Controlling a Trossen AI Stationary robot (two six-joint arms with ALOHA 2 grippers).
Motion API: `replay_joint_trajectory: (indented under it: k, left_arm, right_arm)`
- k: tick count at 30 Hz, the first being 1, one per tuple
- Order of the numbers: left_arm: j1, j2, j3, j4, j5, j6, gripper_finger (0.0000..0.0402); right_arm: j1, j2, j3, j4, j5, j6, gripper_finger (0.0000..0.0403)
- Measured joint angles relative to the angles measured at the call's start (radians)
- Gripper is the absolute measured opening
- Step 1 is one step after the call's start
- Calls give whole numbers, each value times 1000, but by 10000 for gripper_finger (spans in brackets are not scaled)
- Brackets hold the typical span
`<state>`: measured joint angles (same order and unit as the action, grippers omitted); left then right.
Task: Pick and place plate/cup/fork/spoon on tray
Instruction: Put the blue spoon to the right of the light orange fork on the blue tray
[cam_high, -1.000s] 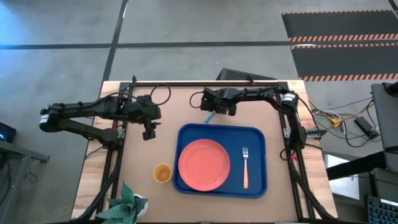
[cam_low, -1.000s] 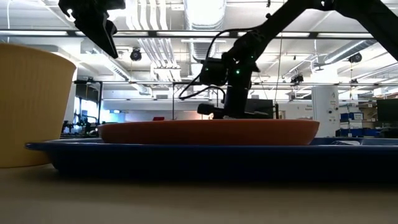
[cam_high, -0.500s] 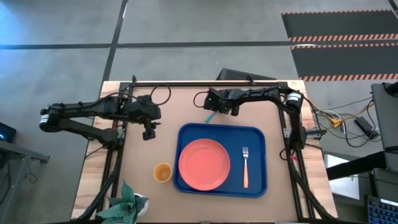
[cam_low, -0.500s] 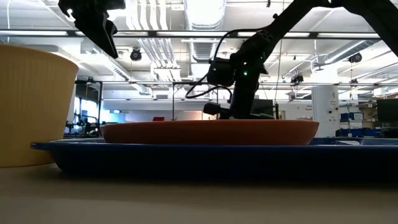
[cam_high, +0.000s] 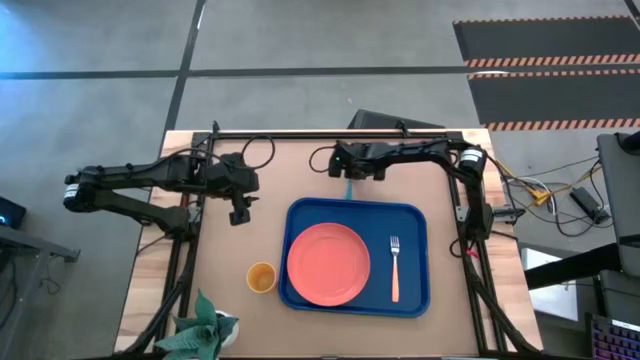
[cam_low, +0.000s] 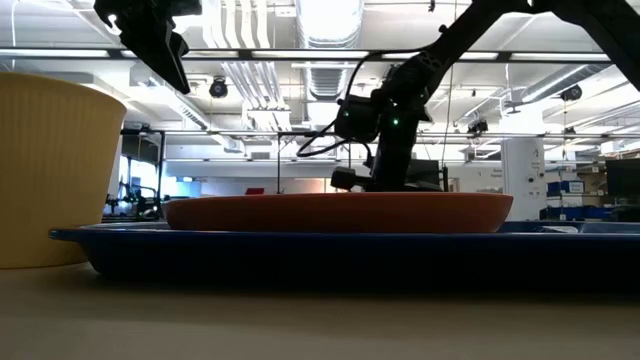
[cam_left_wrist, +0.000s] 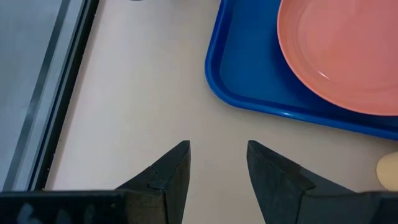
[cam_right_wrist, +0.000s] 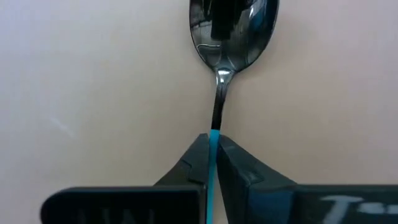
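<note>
The bench (cam_high: 225, 255) carries a blue tray (cam_high: 357, 212) as the landmark. On the tray lies the pink plate (cam_high: 328, 264), with the fork (cam_high: 394, 268) just beside it toward the right arm's side. The orange cup (cam_high: 261, 278) stands on the bench just outside the tray's left edge. The left claw (cam_high: 240, 212) hovers with fingers parted and empty, off the tray's far left corner. The right claw (cam_right_wrist: 211, 159) is clamped on the spoon (cam_right_wrist: 231, 37) at its teal handle, just beyond the tray's far edge.
</note>
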<state>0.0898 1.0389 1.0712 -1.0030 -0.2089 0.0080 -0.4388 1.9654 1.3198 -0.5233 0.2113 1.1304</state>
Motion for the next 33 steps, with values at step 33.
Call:
replay_joint_trajectory:
  k: [33]
  left_arm:
    - [2,2,1,49,-5,7,141]
  right_arm:
    - [829,-346,129,-800,-12,939,8]
